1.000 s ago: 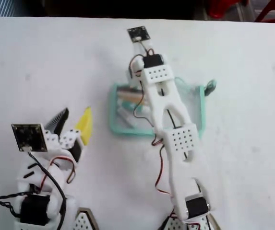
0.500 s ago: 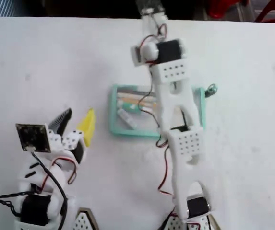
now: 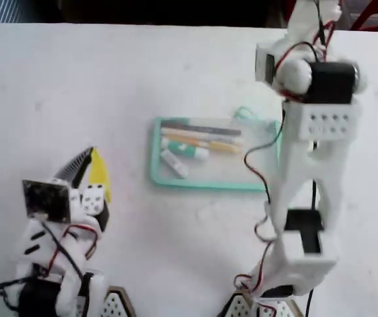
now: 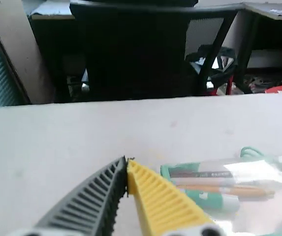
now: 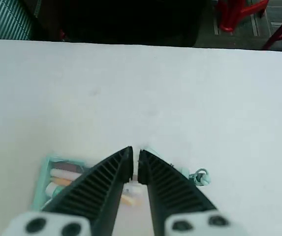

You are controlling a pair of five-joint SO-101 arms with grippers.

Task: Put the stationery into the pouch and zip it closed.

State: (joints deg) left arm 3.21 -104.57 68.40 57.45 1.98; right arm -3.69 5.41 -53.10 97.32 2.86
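**A:** Near the table's (image 3: 76, 79) front left corner, is that your left gripper (image 3: 91, 155)?

**B:** Mine, clenched on nothing.

**A:** And the pouch (image 3: 235, 170)?

**B:** Mid-table, lying flat, pens (image 3: 198, 140) inside. My right gripper (image 5: 136, 157) hangs raised above its far edge, pinched nearly together, empty.

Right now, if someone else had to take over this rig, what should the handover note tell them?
Left gripper: shut, empty, low over the table, beside the pouch and apart from it.
Right gripper: shut, nothing between the fingers, raised near the pouch.
Pouch: lies flat mid-table with the stationery inside.
Done: stationery is in.
Left: the zip. The zip pull lies by one end, but I cannot tell whether the zip is fully closed, so check it first.
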